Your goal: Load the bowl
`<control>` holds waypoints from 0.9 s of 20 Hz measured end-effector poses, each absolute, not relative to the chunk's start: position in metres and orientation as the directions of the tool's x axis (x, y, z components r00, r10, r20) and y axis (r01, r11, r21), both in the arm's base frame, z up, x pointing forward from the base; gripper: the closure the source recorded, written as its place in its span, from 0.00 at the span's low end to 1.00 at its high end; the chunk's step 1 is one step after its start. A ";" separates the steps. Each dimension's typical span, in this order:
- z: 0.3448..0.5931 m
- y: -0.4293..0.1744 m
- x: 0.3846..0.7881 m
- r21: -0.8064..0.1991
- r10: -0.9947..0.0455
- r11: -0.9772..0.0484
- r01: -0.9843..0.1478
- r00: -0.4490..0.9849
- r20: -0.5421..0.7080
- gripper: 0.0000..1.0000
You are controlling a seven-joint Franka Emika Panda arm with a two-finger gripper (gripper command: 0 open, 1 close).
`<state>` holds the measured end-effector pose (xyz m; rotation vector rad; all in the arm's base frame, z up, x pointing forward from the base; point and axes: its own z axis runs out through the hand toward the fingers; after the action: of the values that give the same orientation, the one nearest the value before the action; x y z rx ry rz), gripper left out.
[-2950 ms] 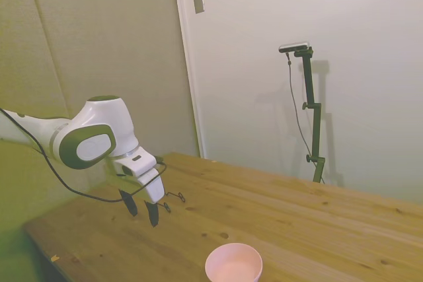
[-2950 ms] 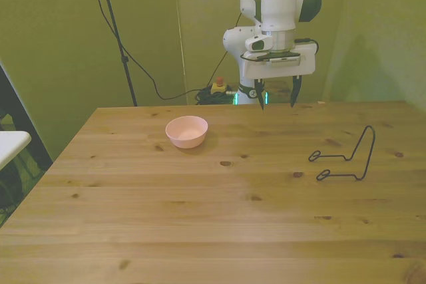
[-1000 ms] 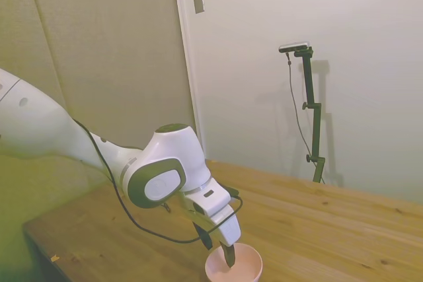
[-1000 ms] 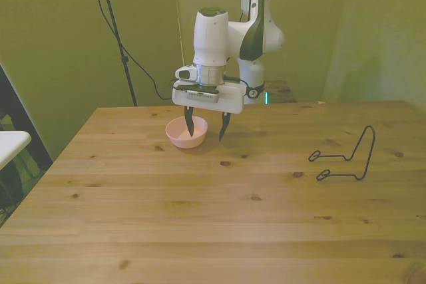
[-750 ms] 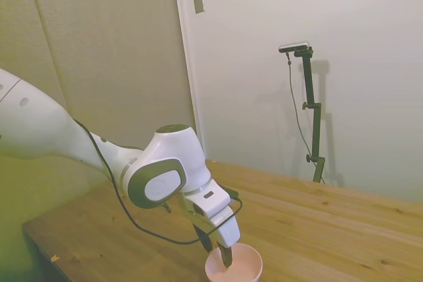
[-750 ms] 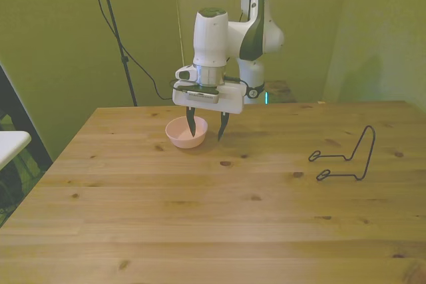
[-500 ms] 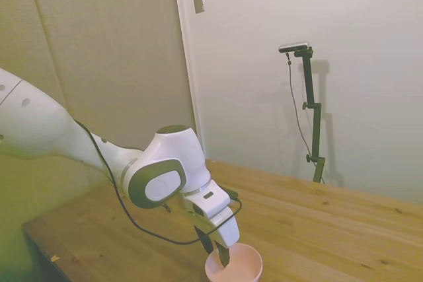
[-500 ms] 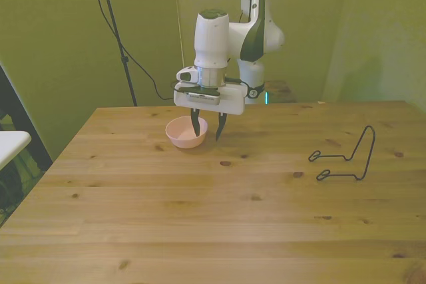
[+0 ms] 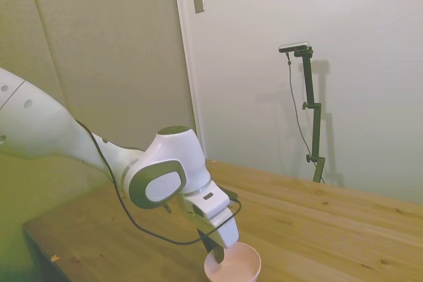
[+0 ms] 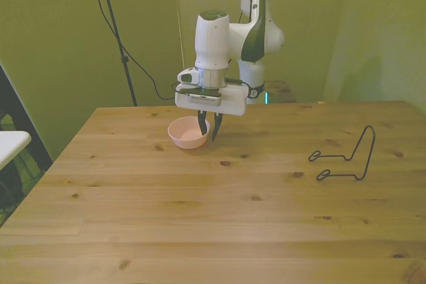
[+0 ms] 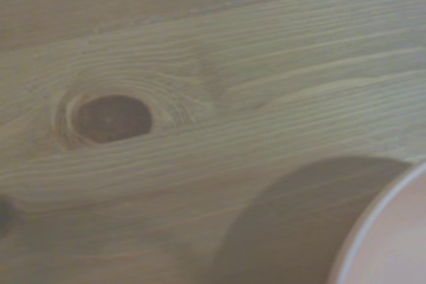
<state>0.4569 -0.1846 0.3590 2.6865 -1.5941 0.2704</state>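
The pale pink bowl (image 10: 183,136) sits on the wooden table near its far edge, toward the front view's left. My gripper (image 10: 208,126) hangs straight down over the bowl's rim on the side toward the front view's right. One finger is inside the bowl and the other just outside, closed narrowly on the rim. The side view shows the bowl (image 9: 241,265) low in the picture with the gripper (image 9: 217,254) at its far-left rim. A blurred arc of the bowl (image 11: 393,244) fills one corner of the wrist view, with its shadow beside it.
A thin black wire stand (image 10: 346,157) rests on the table toward the front view's right, well apart from the bowl. A dark knot (image 11: 110,118) in the wood shows close up in the wrist view. A black tripod (image 10: 116,31) stands behind the table.
The fingers have drawn together from a wide gap to a narrow one across the bowl's rim. The hand has moved across and down to the bowl.
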 end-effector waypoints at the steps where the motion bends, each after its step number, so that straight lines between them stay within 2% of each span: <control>1: 0.359 -0.185 0.457 -0.090 -0.872 -0.483 -0.871 0.469 0.144 1.00; 5: 0.368 -0.188 0.459 -0.141 -0.872 -0.488 -0.862 0.473 0.128 1.00; 11: 0.403 -0.172 0.461 -0.248 -0.854 -0.515 -0.820 0.516 0.066 1.00; 18: 0.516 -0.075 0.485 -0.412 -0.781 -0.575 -0.706 0.624 0.021 1.00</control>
<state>0.4854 -0.0750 0.5155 3.1544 -1.5084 0.3598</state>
